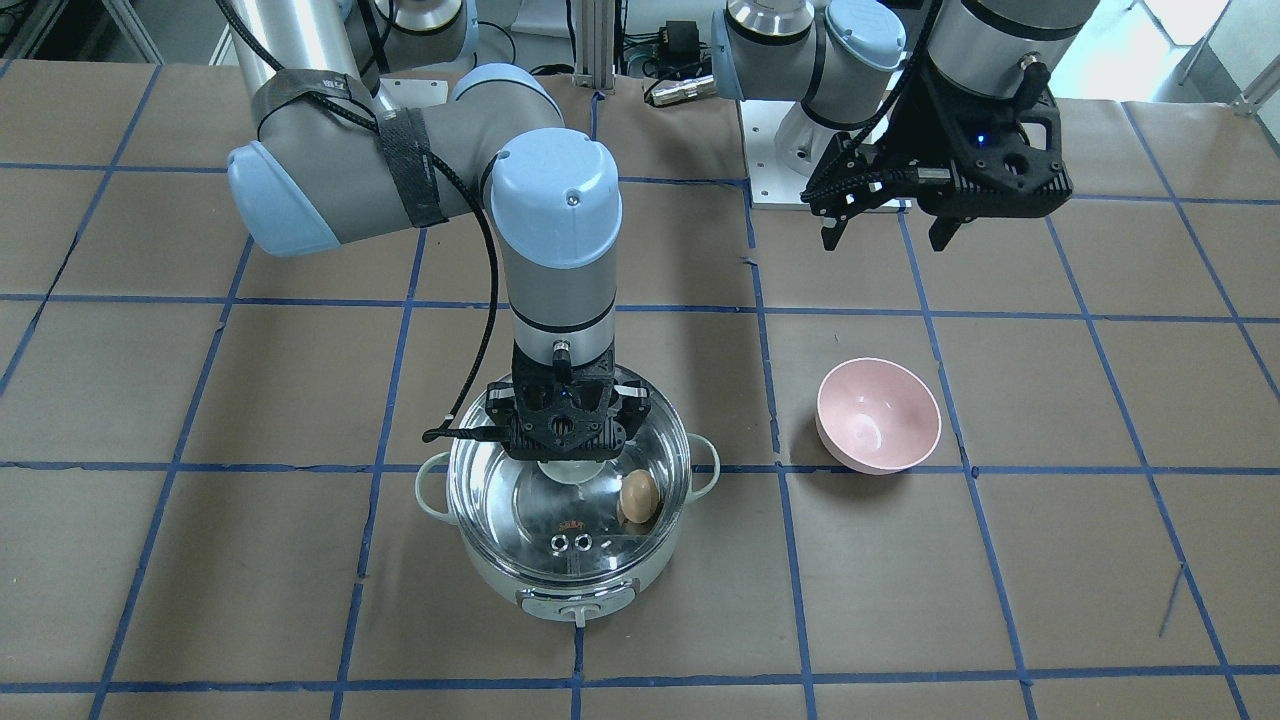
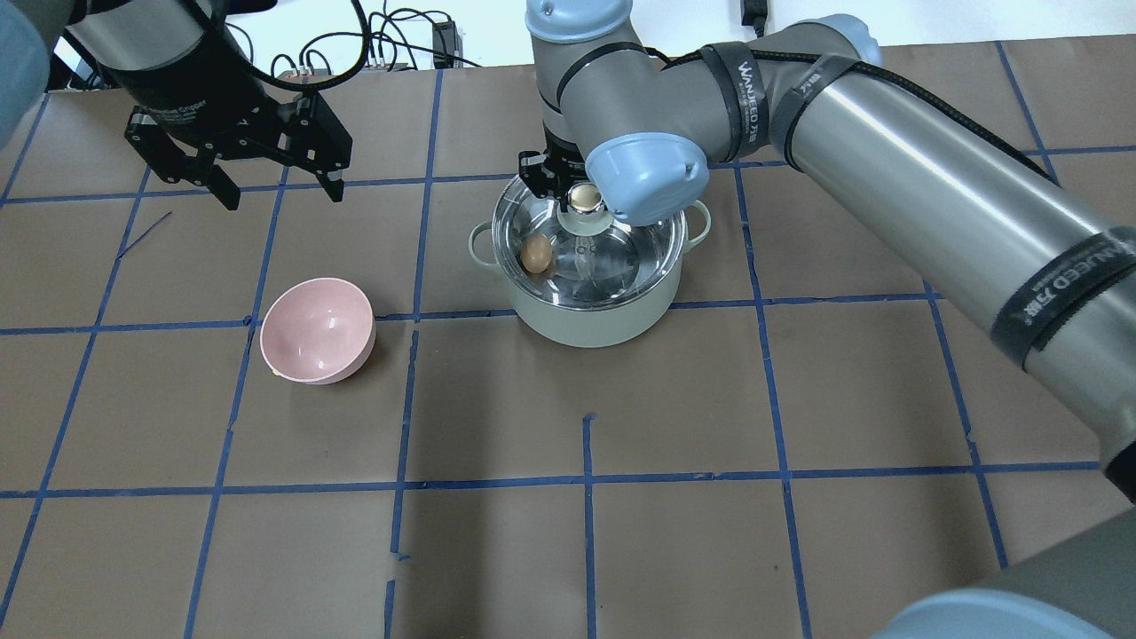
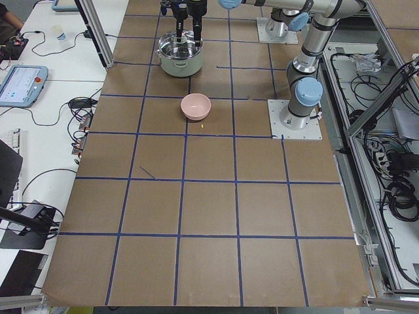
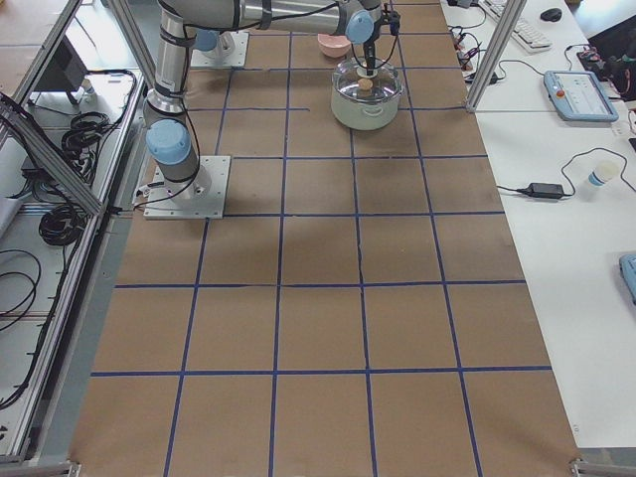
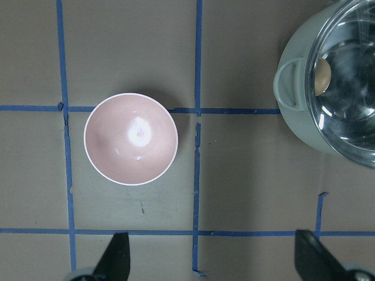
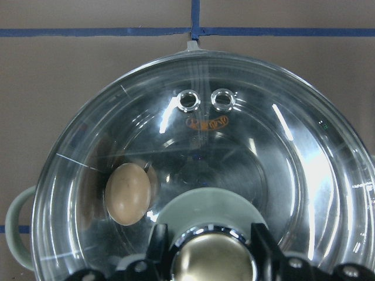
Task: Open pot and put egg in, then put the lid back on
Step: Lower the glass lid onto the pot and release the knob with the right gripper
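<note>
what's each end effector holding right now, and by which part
The right end effector grips the glass lid by its centre knob; the left end effector is open, holding nothing.

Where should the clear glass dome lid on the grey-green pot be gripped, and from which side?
Grip the cream-gold round knob at its centre, from straight above. The clear glass dome lid sits level on the grey-green steel-lined pot; its dome is wide and smooth, so the upright knob is the only narrow part. The right pincer grips it that way.
</note>
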Controlling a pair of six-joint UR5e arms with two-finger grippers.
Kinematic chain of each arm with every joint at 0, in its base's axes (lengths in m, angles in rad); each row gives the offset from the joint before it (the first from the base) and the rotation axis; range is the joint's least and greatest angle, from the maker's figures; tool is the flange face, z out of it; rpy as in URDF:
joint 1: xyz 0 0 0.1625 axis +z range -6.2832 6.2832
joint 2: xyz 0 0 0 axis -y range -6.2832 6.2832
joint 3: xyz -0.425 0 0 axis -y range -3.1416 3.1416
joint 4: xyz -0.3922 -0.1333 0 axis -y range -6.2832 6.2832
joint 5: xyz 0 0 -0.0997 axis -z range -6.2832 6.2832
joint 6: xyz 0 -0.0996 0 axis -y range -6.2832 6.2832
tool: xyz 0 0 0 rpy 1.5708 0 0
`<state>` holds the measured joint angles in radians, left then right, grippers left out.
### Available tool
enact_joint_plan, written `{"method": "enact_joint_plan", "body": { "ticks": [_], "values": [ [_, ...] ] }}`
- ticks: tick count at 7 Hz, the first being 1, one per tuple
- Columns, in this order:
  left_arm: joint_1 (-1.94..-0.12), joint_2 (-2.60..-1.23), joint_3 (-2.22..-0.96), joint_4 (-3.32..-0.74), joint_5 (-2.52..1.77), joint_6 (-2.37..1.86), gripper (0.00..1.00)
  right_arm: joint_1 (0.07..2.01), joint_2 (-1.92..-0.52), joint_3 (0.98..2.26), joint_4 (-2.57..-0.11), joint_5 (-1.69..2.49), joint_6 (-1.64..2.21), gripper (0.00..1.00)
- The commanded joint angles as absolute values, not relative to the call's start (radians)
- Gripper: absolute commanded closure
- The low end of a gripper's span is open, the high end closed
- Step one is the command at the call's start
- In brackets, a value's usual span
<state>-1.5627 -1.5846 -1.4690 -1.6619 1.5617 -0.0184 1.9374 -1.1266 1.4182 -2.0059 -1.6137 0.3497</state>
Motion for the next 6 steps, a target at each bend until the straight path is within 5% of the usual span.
{"method": "enact_joint_plan", "body": {
  "ticks": [1, 6],
  "values": [
    [-1.565, -1.586, -1.47, -1.661, 1.563, -0.018, 0.01, 1.937, -1.127, 1.428, -2.02, -1.614, 0.35, 0.97],
    [-1.568, -1.586, -1.471, -1.66, 1.563, -0.018, 0.01, 1.937, -1.127, 1.427, -2.049, -1.628, 0.334, 0.98]
  ]
}}
